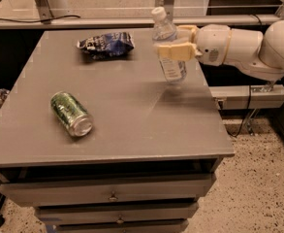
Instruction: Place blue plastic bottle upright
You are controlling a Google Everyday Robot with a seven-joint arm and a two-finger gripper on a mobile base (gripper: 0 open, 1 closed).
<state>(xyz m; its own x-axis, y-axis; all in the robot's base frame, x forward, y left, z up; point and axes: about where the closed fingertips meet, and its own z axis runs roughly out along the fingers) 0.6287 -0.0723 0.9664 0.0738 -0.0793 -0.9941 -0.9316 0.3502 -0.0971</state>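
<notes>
The tool (174, 41), clamped on the blue plastic bottle (173, 68), should lower it slowly until its bottom sits flat on the table (132, 130), then let go.

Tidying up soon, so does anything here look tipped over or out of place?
The green can lies on its side, front left. The gripper, over the table's right rear, holds the blue plastic bottle slightly tilted.

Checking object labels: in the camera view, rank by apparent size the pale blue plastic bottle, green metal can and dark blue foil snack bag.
1. Pale blue plastic bottle, clamped by the gripper at the table's far right: longest.
2-3. Dark blue foil snack bag and green metal can look alike; the can lies nearer, so unranked.
</notes>
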